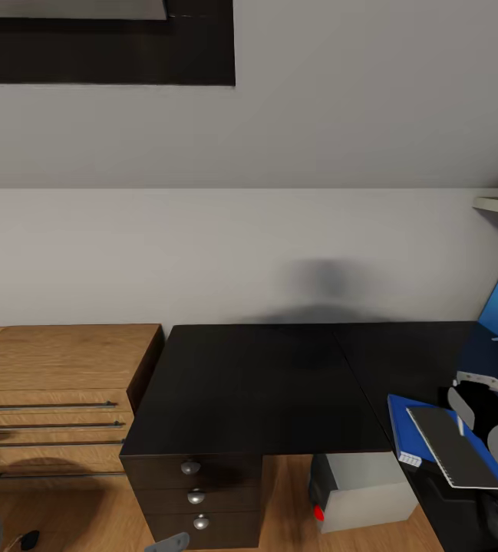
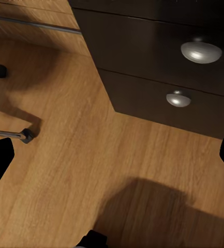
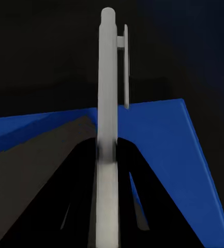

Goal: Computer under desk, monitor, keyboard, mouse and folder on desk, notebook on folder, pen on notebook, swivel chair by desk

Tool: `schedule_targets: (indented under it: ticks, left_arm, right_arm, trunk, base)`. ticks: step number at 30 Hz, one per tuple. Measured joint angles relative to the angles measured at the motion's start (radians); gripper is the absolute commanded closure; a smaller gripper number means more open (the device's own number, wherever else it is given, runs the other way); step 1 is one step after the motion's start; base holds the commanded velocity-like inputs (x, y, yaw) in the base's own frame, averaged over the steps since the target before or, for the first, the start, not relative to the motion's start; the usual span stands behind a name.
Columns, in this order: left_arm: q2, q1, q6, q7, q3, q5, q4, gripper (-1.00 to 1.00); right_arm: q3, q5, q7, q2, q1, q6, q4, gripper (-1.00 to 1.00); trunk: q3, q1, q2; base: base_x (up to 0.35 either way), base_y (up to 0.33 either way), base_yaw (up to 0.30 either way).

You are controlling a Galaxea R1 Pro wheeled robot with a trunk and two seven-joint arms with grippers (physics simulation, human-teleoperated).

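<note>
So the matte black L-shaped desk (image 1: 279,383) has one blue flat folder (image 1: 406,418) near its right end, and one grey spiral-bound notebook (image 1: 452,445) lies stacked on top of it. One grey boxy computer tower (image 1: 360,491) with a red button sits on the wood floor under the desk. The desk's drawer unit has three round silver knobs (image 1: 196,497); two of them show in the left wrist view. Beside it stands one light wooden dresser (image 1: 57,399).

The right gripper (image 3: 107,170) is clamped on one slim white pen with a clip (image 3: 107,88), held just above the folder and notebook. The left gripper (image 2: 112,170) hangs over the floor with its jaws wide apart.
</note>
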Motion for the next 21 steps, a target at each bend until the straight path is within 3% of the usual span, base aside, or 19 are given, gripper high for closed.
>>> schedule_targets:
  ticks: [4, 21]
  left_arm:
    - [-0.001, 0.000, 0.000, 0.005, 0.001, -0.001, -0.001, -1.00]
    - [-0.003, 0.000, 0.000, 0.006, -0.003, -0.001, 0.000, -1.00]
  right_arm:
    - [0.001, 0.005, 0.001, 0.005, 0.000, 0.005, 0.000, 1.00]
    - [0.021, 0.005, 0.009, 0.009, 0.000, 0.008, -0.003, 1.00]
  trunk:
    - [0.000, 0.000, 0.000]
    - [-0.053, 0.065, -0.119]
  base:
    - [0.000, 0.000, 0.000]
    - [0.000, 0.000, 0.000]
